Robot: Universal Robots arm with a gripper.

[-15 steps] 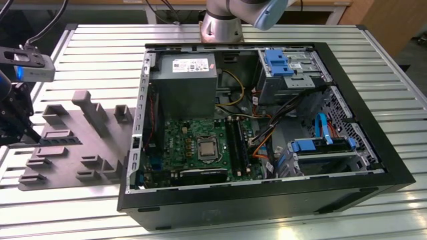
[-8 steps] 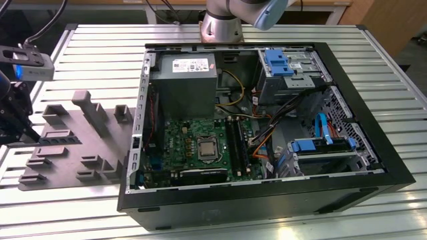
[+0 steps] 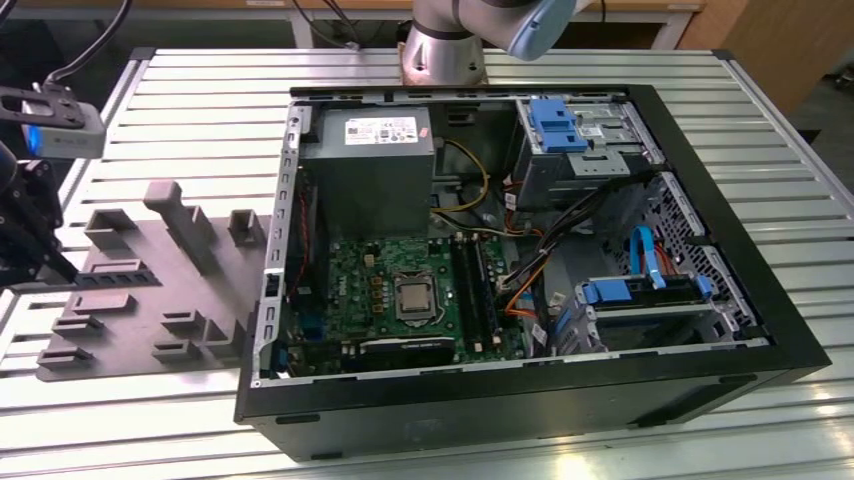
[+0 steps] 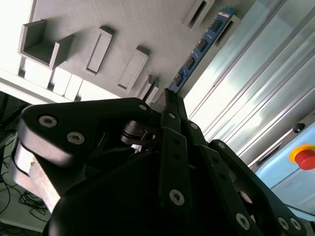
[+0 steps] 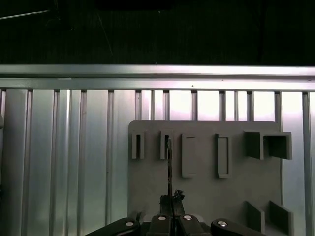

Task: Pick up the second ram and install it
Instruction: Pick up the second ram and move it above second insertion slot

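At the exterior view's left, the gripper (image 3: 30, 245) hangs over the grey tray (image 3: 147, 300). In the second wrist view its fingers (image 4: 173, 110) are pinched tight on one end of the blue memory stick (image 4: 199, 46). The far end of the stick lies by a holder on the tray, and the pictures do not show whether it is clear of that holder.

The grip is on a narrow end, so the long free length could swing or slip between the pads. If the far end sits in the holder, a lift off the straight could wedge it against the walls.

Further right stands the open computer case (image 3: 747, 330), with the black slots (image 3: 470, 285) on the green board (image 3: 380, 280). Orange cables (image 3: 531, 278) lie just beside the slots. A tilted stick could catch on them, or go in crooked and fail to seat.
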